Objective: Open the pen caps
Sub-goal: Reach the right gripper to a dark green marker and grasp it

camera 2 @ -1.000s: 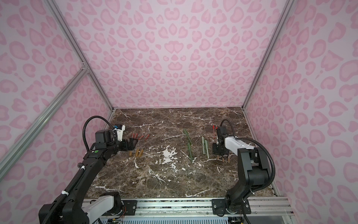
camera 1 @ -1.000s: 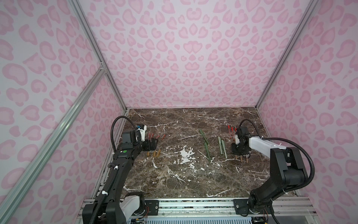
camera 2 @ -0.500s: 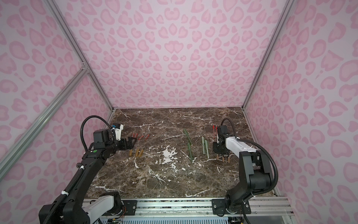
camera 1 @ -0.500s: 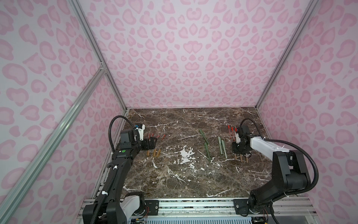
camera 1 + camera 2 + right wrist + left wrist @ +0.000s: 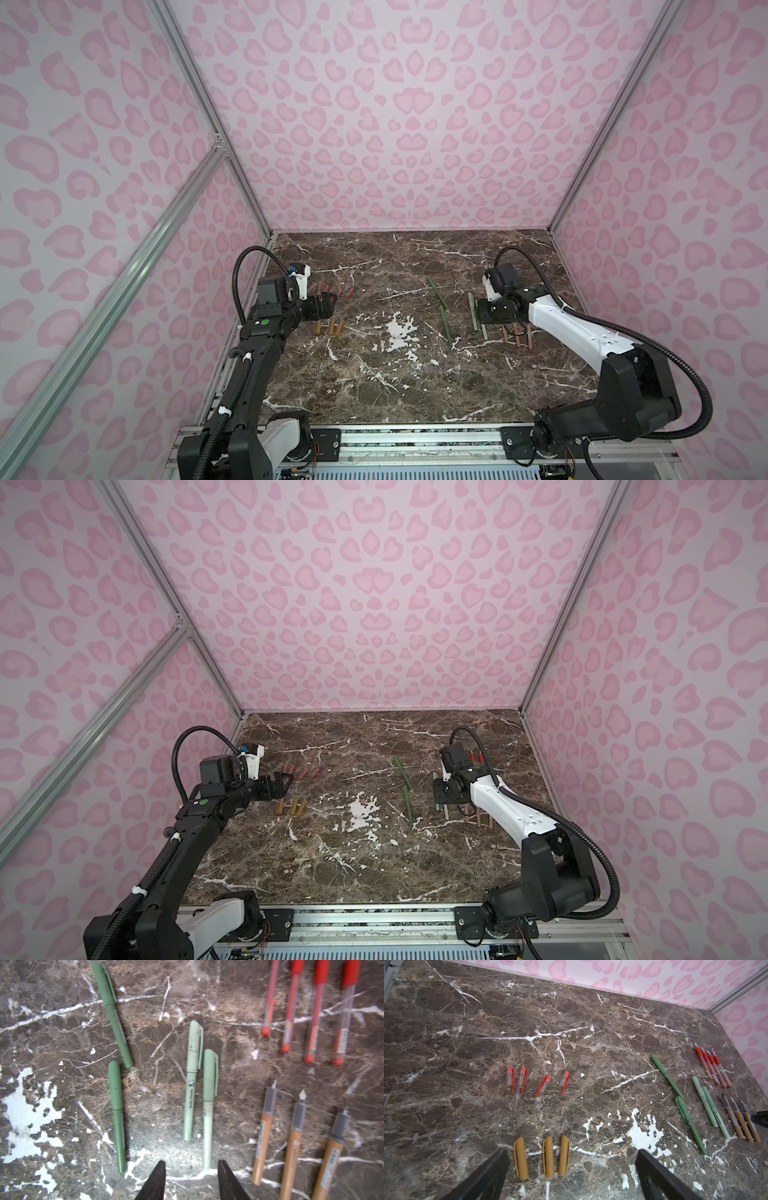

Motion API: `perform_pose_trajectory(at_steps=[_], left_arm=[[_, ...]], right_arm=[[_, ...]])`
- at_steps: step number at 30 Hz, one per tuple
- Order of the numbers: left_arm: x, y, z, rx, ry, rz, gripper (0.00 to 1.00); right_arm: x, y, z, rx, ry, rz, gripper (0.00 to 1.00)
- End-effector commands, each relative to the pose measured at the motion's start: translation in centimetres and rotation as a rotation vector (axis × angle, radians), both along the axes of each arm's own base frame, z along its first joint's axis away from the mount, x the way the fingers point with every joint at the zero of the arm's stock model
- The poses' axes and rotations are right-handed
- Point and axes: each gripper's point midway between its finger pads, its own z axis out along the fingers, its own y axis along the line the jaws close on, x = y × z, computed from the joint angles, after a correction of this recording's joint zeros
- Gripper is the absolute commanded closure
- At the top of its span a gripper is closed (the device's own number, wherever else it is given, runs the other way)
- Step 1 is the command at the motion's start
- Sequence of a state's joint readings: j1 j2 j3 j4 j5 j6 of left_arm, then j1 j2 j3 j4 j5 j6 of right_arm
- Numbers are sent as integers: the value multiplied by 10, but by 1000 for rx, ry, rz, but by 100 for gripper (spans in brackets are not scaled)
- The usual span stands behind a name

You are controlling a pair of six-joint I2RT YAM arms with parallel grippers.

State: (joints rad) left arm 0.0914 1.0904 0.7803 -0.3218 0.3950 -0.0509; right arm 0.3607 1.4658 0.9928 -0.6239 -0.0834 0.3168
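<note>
Even, diffuse light fills the enclosure in both top views. The pink patterned walls render bright and almost shadowless. The dark marble worktop reads dimmer, with faint soft shadows beneath the arms. Straight frame rails splay outward toward the picture edges, a wide-angle effect.

The left wrist view is crisp across the stone, but the fingers of the left tool are dark and defocused. The right wrist view is softer throughout. The red pens smear, the print on a pale green pen is barely legible, and a pale glare patch lies just ahead of the right tool.
</note>
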Motion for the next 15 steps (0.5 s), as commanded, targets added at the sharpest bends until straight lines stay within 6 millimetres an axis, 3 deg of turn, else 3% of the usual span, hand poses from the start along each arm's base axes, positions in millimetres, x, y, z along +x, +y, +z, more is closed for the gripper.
perform_pose_trajectory(at_steps=[1,9,15], left_arm=[[3,-2,7,-11,-22,-13,2],[3,-2,7,-12,-25,-13,2],[2,-2,10,-14,-20,-11,2]], right_arm=[[0,28,-4,30,-4,12,57],[-5,78,-35,-1,47,102,62],[-4,92,-59,-14,99,120,69]])
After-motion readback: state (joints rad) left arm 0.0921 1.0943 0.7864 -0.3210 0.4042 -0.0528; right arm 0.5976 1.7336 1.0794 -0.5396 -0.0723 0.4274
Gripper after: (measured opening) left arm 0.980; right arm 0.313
